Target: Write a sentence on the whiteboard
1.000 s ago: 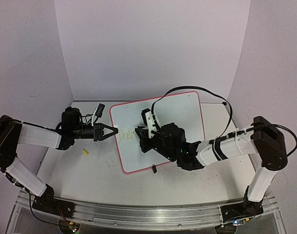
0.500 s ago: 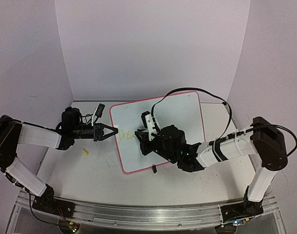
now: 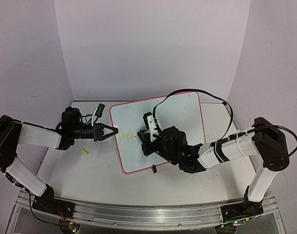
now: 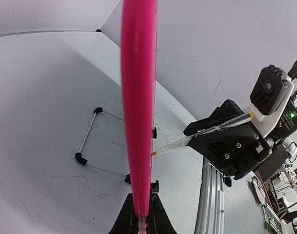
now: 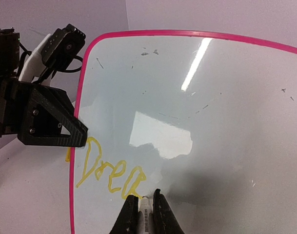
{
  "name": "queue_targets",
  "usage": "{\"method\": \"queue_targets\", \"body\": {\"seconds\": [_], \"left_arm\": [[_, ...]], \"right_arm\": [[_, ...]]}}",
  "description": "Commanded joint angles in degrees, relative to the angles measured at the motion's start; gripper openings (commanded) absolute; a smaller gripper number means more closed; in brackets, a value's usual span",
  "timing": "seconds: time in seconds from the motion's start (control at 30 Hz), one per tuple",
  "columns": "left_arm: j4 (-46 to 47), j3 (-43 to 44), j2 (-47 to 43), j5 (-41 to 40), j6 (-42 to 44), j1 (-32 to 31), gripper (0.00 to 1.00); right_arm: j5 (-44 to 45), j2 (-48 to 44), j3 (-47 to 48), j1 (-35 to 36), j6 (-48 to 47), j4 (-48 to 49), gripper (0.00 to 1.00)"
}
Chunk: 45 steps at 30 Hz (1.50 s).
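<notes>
Right claw [image 5: 144,196] is pinched tight on a yellow marker [image 5: 145,217], with the tip pressed to the glossy face at the bottom centre of the right wrist view, right at the tail of the last letter. Just above and left of it is the sentence [image 5: 109,173], and only "Drea" is there, in thin yellow along the lower left of the whiteboard [image 5: 211,122]. Over on the left of that view, the left claw [image 4: 141,214] is clamped on the pink rim [image 4: 138,97] of the board's left edge, so I'd say it's just there to steady things. The board is propped on its wire stand legs [image 4: 89,141] in the middle of the desk [image 3: 94,165] in the top view, tilted a bit. So we're mid-word, early in the writing step, with most of the line left. Next up is probably the "m": short strokes drifting toward the right of the frame. That needs even pressure on the tip and a level baseline, with the left arm holding firm so the board doesn't skid.
</notes>
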Motion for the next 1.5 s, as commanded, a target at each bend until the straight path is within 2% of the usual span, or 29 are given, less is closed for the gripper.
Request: {"method": "queue_targets", "body": {"seconds": [0.0,0.17,0.33,0.57,1.47], "left_arm": [[-0.07,1.52,0.42,0.38,3.3,-0.87,0.0],[-0.07,1.61,0.74,0.25,3.64,-0.82,0.0],[-0.17,1.57,0.65,0.27,4.52,-0.9,0.0],[-0.38,1.35,1.35,0.11,4.86,-1.64,0.0],[-2.37,2.32,0.77,-0.86,5.67,-1.96,0.0]], "right_arm": [[-1.42,-5.01,-2.75,-0.77,-1.42,1.28,0.0],[-11.66,-12.33,-6.03,-0.81,-3.44,6.79,0.0],[-19.18,-11.67,-5.07,-2.87,-5.32,5.01,0.0],[-16.7,-11.35,-2.99,-3.08,-9.97,3.04,0.0],[-13.49,-6.71,-1.89,-2.35,-7.55,-0.79,0.0]]}}
